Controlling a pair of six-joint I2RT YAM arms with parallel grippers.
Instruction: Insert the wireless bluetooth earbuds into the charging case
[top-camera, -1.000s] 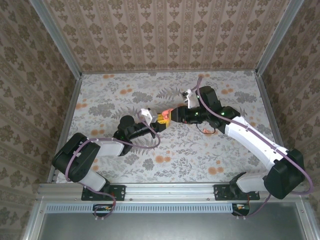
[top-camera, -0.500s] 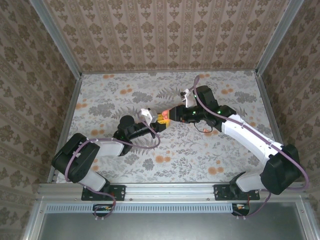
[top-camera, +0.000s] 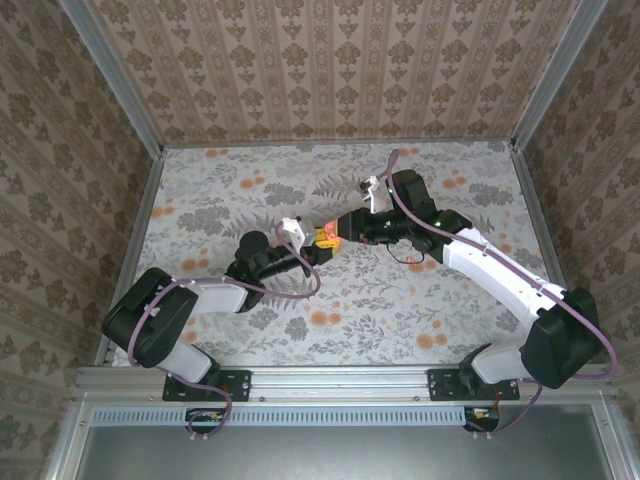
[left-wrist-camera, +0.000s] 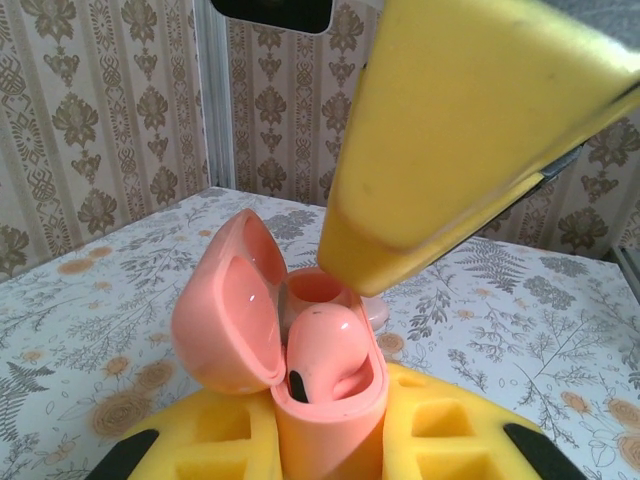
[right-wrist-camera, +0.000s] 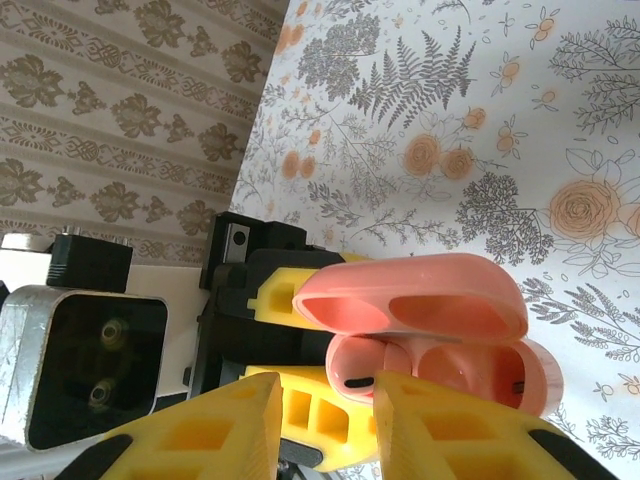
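Item: charging case (left-wrist-camera: 330, 435), salmon pink, pinched at its base between my left jaws, over the middle of the flowered table (top-camera: 400, 320). Lid (left-wrist-camera: 225, 320) hinged open to one side. One earbud (left-wrist-camera: 325, 352) seated in the near well. My right jaws, narrowly parted, nothing seen between them, hang close above the open case, one yellow finger (left-wrist-camera: 450, 130) directly over it.

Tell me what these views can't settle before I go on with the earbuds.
- Far socket of the charging case: left wrist view, a yellow finger of the right claw partly covers it; filled or empty, unclear.
- Case's lower body: right wrist view, behind the right claw's fingers and cut by the bottom edge.
- Seated earbud: top view, too small, between the left claw and the right.
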